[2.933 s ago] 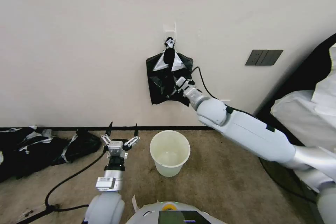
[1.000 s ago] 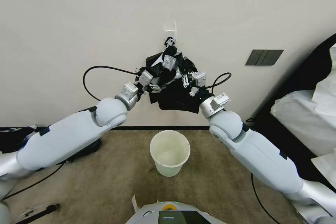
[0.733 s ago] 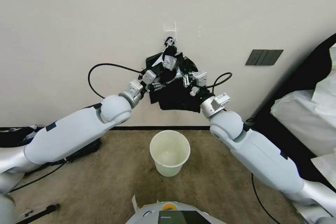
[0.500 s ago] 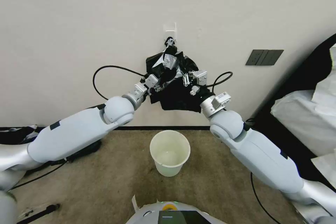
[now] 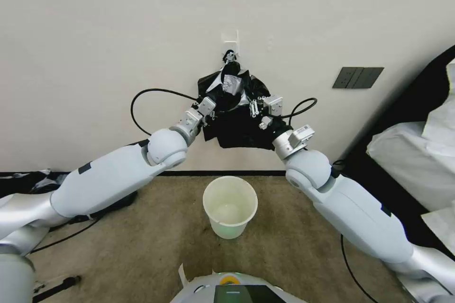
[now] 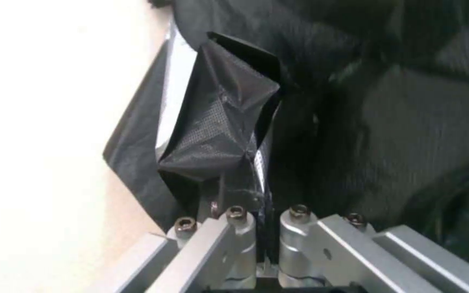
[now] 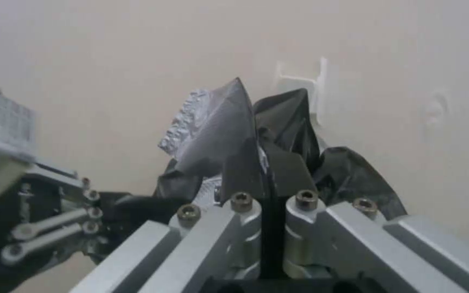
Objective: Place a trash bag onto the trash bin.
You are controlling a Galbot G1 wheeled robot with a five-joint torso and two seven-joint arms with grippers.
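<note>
With both arms raised to the wall hook [image 5: 231,43], the left gripper [image 5: 219,105] and right gripper [image 5: 250,106] pinch the trash bag [image 5: 237,128], apparently to free it; the trash bin [image 5: 230,206] stands directly below.

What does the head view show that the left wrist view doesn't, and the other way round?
Head view alone: the cream bin on the carpet below, the wall hook the bags hang from, and the right gripper beside the left gripper at the bag. Left wrist view alone: the left gripper shut on a crumpled fold of the film, close up. Both: the black bag against the pale wall.
</note>
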